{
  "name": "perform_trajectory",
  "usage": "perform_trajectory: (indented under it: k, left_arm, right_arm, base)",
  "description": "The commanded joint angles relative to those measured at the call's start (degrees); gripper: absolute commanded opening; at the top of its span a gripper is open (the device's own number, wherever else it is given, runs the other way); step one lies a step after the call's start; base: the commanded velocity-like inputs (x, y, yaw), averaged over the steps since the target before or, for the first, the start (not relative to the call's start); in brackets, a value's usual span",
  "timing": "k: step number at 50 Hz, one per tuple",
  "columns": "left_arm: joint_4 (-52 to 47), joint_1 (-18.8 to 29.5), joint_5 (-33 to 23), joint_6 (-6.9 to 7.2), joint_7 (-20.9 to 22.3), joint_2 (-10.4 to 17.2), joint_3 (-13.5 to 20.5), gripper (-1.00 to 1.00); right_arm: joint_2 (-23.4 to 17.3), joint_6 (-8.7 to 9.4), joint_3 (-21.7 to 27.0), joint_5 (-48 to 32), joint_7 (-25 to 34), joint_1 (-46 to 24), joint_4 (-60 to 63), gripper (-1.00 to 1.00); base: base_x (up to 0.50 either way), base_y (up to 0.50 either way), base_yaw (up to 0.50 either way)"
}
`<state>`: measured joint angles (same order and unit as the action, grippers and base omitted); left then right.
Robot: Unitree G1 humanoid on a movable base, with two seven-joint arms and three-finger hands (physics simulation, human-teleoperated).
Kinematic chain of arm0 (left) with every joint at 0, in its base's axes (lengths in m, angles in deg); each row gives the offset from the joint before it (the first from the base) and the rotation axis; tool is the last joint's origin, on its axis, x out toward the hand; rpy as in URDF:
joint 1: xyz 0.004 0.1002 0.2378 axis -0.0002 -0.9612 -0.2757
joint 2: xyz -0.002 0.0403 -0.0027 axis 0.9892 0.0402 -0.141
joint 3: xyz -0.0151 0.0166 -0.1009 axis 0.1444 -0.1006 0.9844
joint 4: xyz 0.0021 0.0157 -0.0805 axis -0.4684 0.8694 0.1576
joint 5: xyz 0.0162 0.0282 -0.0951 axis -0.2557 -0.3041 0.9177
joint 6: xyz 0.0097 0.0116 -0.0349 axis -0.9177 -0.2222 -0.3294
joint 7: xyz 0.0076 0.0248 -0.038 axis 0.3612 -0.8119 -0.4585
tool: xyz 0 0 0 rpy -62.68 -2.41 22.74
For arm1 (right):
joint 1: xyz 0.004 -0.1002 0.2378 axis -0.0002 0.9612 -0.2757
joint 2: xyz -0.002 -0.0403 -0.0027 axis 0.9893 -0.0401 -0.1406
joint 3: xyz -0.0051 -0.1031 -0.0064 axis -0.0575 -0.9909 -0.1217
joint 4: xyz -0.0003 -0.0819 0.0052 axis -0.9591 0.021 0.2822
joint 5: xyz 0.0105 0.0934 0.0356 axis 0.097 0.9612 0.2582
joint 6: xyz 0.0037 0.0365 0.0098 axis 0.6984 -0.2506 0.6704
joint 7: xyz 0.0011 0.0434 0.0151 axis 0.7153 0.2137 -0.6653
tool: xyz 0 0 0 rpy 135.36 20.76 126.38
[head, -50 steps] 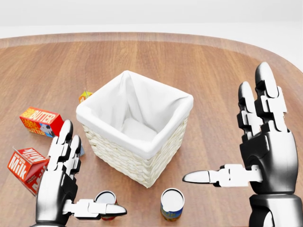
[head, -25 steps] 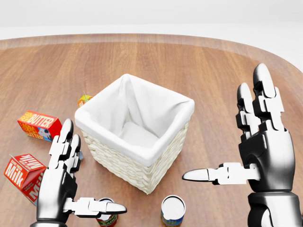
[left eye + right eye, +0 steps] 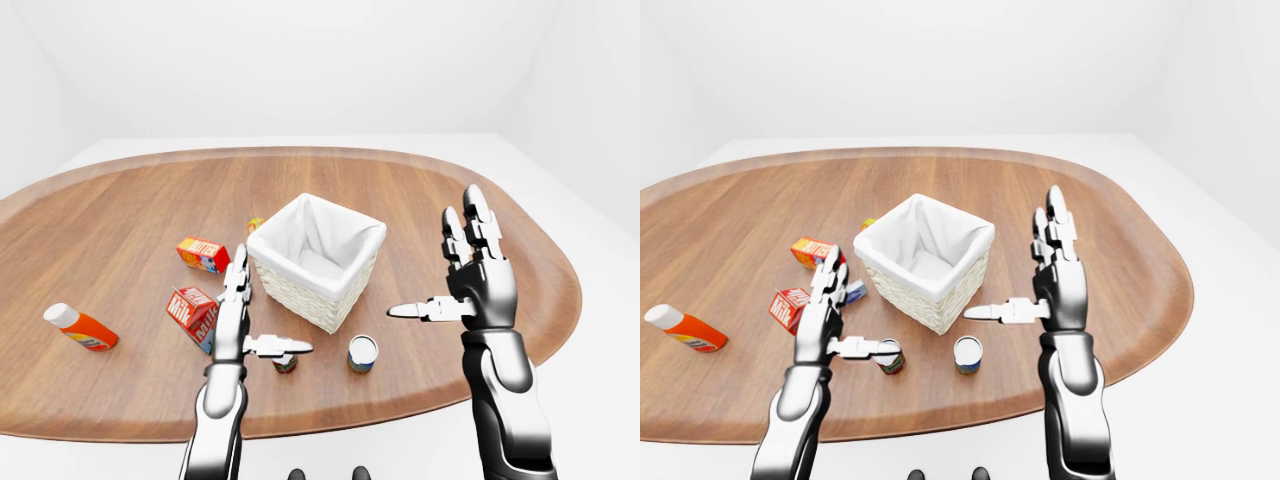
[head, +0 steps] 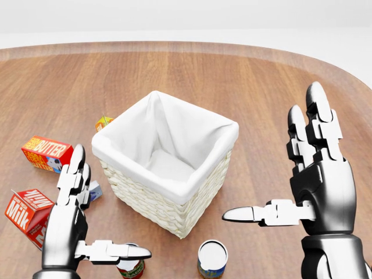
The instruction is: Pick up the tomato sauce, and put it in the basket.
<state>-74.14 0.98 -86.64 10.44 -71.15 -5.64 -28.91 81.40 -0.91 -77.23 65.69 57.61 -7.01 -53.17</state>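
A small can with a red label, the tomato sauce (image 4: 131,268), stands on the wooden table at the bottom of the head view. My left hand (image 4: 104,215) is open above it, thumb stretched over the can's top and fingers pointing up, not closed on it. The white-lined wicker basket (image 4: 152,204) stands just above and right of the can, with nothing in it. My right hand (image 4: 270,154) is open to the basket's right, palm facing left, holding nothing.
A second can with a blue and yellow label (image 4: 212,259) stands right of the red one. A milk carton (image 4: 29,212), a butter box (image 4: 47,152) and a small orange box (image 4: 103,122) lie left of the basket. An orange bottle (image 3: 82,327) lies far left.
The whole picture shifted a little downward early on, so the camera moved. My left hand has moved slightly up and left; my right hand has drifted slightly left. Both stay open.
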Motion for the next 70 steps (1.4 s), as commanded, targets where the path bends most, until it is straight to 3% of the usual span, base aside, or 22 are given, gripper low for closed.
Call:
perform_trajectory:
  k: [1, 53, 70]
  left_arm:
    - [0.0, 0.4, -3.9, 0.0, -1.1, 0.3, 0.1, 1.0]
    - [10.3, 0.8, -18.7, 0.0, -4.7, 1.4, -1.3, 1.0]
    - [10.7, 0.3, -20.8, 0.0, -4.8, 1.5, -1.9, 1.0]
  right_arm:
    - [0.0, 0.0, 0.0, 0.0, -0.1, -0.1, -0.1, 1.0]
    - [0.1, 0.0, 0.0, 0.0, 0.1, 1.0, 0.8, 1.0]
    - [0.1, 0.0, 0.0, -0.1, 0.0, 0.7, 0.9, 1.0]
  base:
    - [0.0, 0.0, 0.0]
    - [0.0, 0.0, 0.0]
    - [0.0, 0.0, 0.0]
